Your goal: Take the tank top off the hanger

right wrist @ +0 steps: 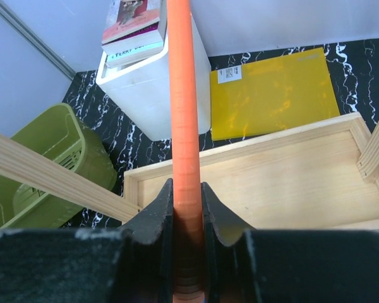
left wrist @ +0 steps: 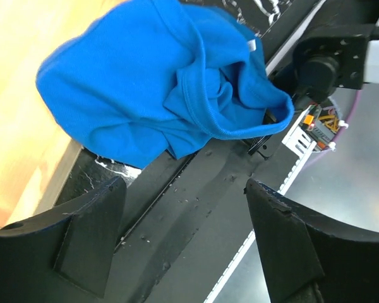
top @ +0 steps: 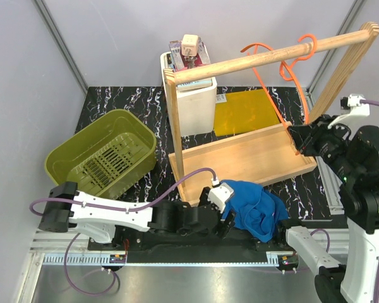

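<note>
The blue tank top lies crumpled at the near edge of the table, partly on the front corner of the wooden tray; it fills the upper part of the left wrist view. My left gripper is open and empty just left of and below it. The orange hanger hangs by its hook on the wooden rail, bare of cloth. My right gripper is shut on the hanger's lower bar.
The wooden rail frame stands on a wooden tray. A green basket sits at the left. A white box with books on top stands behind, a yellow mat beside it.
</note>
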### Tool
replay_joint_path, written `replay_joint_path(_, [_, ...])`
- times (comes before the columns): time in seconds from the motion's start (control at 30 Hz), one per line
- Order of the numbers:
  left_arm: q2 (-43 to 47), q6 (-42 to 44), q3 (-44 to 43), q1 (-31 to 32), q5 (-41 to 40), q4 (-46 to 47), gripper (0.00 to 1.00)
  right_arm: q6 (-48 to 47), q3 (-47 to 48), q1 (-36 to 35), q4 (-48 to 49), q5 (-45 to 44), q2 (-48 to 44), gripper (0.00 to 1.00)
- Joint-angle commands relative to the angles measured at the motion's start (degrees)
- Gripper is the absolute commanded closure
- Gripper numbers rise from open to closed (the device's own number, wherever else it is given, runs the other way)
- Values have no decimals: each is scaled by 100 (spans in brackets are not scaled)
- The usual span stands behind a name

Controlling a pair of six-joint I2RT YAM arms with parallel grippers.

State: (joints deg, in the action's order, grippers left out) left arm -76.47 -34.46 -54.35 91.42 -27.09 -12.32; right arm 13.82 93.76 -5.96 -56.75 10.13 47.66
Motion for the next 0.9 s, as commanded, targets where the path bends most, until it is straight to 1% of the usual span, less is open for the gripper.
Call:
replay_joint_path(0.0, [-377, -386, -401, 43, -51, 19, 19, -108, 108, 7, 454, -37, 243, 100])
replay_joint_path(0.07, [-483, -404, -498, 43, 11, -42, 18, -29, 29, 7, 411, 50, 270, 100])
replay_joint_path(0.1, [-622, -395, -524, 52, 37, -43, 16, 84, -32, -2, 367, 59, 244, 100])
replay_joint_path(0.17, [-781, -386, -664, 43, 11, -86, 14, 173, -260, 7, 253, -72, 43, 100])
replay_joint_path(0.2, [-965, -360, -743, 43, -15, -122, 11, 191, -340, 7, 200, -142, -28, 88])
replay_joint_path(0.27, [-1212, -351, -1024, 34, -94, -200, 9, 200, -568, 7, 69, -326, -203, 55])
replay_joint_path(0.3, [-1326, -351, -1130, 34, -147, -227, 9, 208, -630, 7, -98, -380, -257, 37])
replay_joint_path(0.33, [-1588, -386, -1366, 25, -234, -280, 7, 208, -770, 7, -178, -450, -318, 13])
replay_joint_path(0.37, [-1712, -473, -1490, 17, -479, -472, 6, 226, -832, 7, -257, -625, -467, 2])
replay_joint_path(0.43, [-2072, -964, -1849, -71, -726, -710, 1, 278, -999, 7, -459, -775, -643, 0])
replay_joint_path(0.5, [-2310, -1342, -2044, -228, -772, -913, 1, 384, -1070, 15, -617, -899, -915, 0])
replay_joint_path(0.63, [-2934, -1704, -2553, -414, -701, -1036, 1, 393, -1105, 15, -846, -960, -1197, 0])
replay_joint_path(0.77, [-3636, -2064, -2818, -502, -762, -1211, 1, 279, -1061, 7, -1039, -978, -1364, 0])
replay_joint_path(0.87, [-3980, -2258, -2958, -563, -693, -1282, 1, 287, -1044, 15, -1066, -987, -1487, 0])
